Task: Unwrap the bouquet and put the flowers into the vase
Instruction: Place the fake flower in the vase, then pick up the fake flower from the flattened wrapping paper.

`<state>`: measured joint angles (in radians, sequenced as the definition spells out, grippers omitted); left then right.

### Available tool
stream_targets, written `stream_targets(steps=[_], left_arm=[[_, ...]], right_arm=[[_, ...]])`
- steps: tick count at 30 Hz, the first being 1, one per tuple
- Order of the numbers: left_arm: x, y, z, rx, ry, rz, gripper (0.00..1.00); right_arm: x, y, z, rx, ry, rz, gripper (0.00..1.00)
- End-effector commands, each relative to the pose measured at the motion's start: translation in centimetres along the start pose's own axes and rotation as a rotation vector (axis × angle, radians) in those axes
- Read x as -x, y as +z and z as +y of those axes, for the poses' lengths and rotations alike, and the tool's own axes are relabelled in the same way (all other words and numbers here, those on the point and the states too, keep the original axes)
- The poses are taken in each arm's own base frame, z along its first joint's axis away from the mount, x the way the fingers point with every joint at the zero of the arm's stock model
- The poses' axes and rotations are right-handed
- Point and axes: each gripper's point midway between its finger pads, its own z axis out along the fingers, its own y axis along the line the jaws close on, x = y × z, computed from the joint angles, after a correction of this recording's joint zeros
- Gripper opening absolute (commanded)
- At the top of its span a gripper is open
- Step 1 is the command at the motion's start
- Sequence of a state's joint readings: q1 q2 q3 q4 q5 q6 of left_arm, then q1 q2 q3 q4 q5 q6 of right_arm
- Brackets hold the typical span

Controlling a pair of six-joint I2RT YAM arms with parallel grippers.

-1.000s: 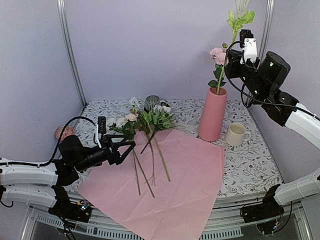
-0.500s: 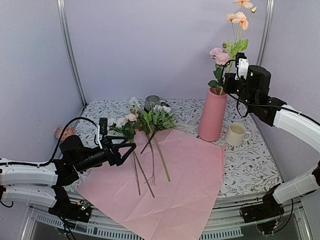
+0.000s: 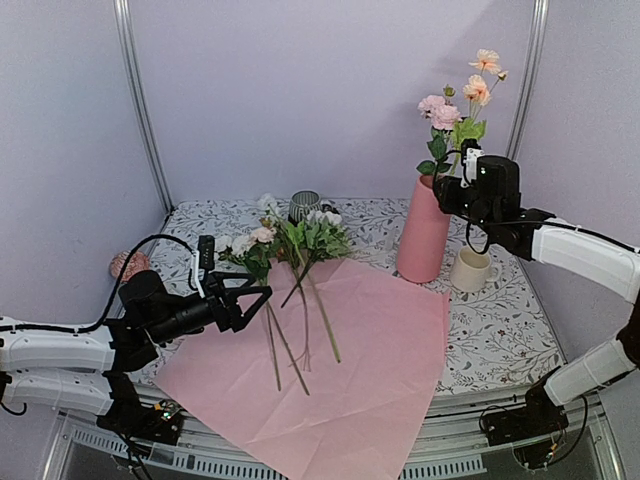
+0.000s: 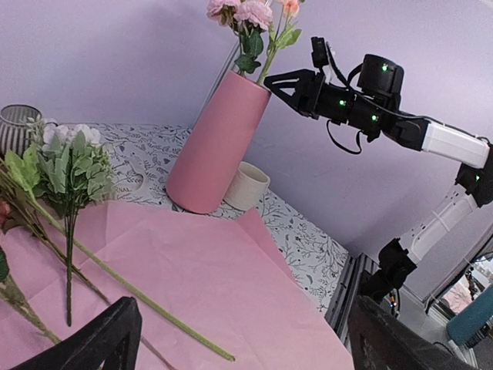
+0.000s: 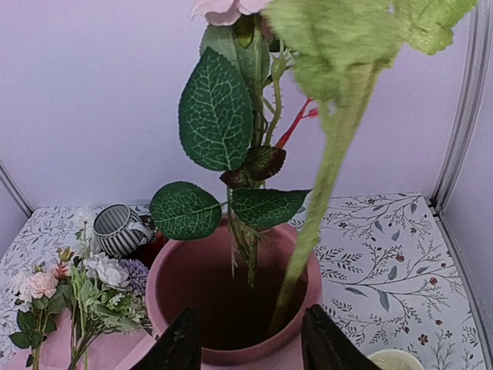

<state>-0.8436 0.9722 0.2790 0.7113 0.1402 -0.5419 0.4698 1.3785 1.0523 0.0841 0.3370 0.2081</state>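
Note:
The pink vase (image 3: 424,232) stands at the back right and holds a pink rose (image 3: 435,108) and a peach flower (image 3: 478,86). My right gripper (image 3: 447,190) hovers at the vase's rim (image 5: 231,362). It is open, and the peach flower's green stem (image 5: 308,247) drops into the vase between its fingers without touching them. The remaining flowers (image 3: 290,242) lie on the flat pink paper (image 3: 350,380), heads toward the back. My left gripper (image 3: 255,295) is open and empty, held well above the table near the stems (image 4: 115,281).
A cream cup (image 3: 472,268) stands just right of the vase. A striped mug (image 3: 304,205) sits behind the flower heads. A pinkish round thing (image 3: 128,264) lies at the table's left edge. The paper overhangs the near table edge.
My right arm came down and lowered the peach flower's stem into the vase, then its jaws opened off the stem. The left arm has not moved.

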Motion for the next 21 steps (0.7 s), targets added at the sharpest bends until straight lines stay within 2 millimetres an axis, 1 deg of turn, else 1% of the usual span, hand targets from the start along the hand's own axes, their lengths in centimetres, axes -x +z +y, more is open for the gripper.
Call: stream_targets(steps=[1,4,6,8,10,18,21], left_arm=[[0.8,0.0,-0.3,-0.001,0.014,-0.018,0.96],[0.9,0.1,-0.3,0.001,0.012,-0.019,0.96],[0.7,0.1,-0.3,0.001,0.011,-0.013,0.97],[0.6,0.3,-0.2,0.002,0.011,-0.009,0.97],[0.7,0.4,-0.2,0.0,0.01,-0.007,0.98],[0.4,0.5,-0.1,0.004,0.005,0.004,0.98],[0.3,0.5,0.0,0.006,0.001,0.008,0.98]], right_arm=[[0.9,-1.4,0.0,0.027,0.013,-0.01,0.52],[0.8,-2.2,0.0,0.037,0.007,0.011,0.6],[0.7,-2.8,-0.1,0.043,0.001,0.026,0.63],[0.3,-3.3,-0.2,0.046,-0.005,0.045,0.68],[0.1,-3.7,-0.3,0.05,-0.009,0.062,0.74],[-1.4,-5.5,-0.5,0.075,-0.007,0.135,0.84],[-1.4,-6.5,-0.3,0.1,-0.005,0.152,0.9]])
